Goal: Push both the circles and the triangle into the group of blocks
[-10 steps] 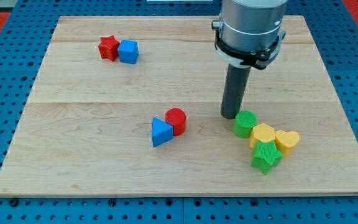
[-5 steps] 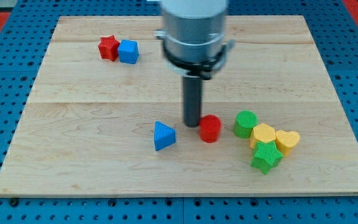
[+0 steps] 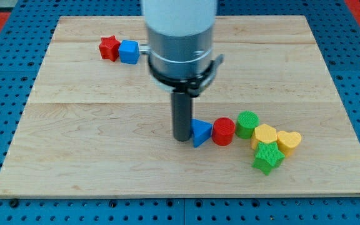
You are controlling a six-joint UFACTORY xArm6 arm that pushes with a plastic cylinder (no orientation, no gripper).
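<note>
**Closing the line on the group**

Pressing from the left, my tip sits against the blue triangle, which touches the red circle on its right. That circle is just beside the green circle, touching it or very nearly so. The green circle leans on the yellow block, with the yellow heart further right and the green star nearer the board's near edge. Together they form one chain running left to right.

There are no jaws on this rig, only the rod, so nothing is spread or pinched.

By my judgement the step in hand is the final shove: triangle and red circle are lined up and almost joined to the cluster. The next move calls for a short, straight push rightward, kept centred on the triangle so its slanted faces do not slip off the rod or send the circle rolling past the green one.

Toward the back left, the red star and blue cube stand apart, touching each other.
</note>
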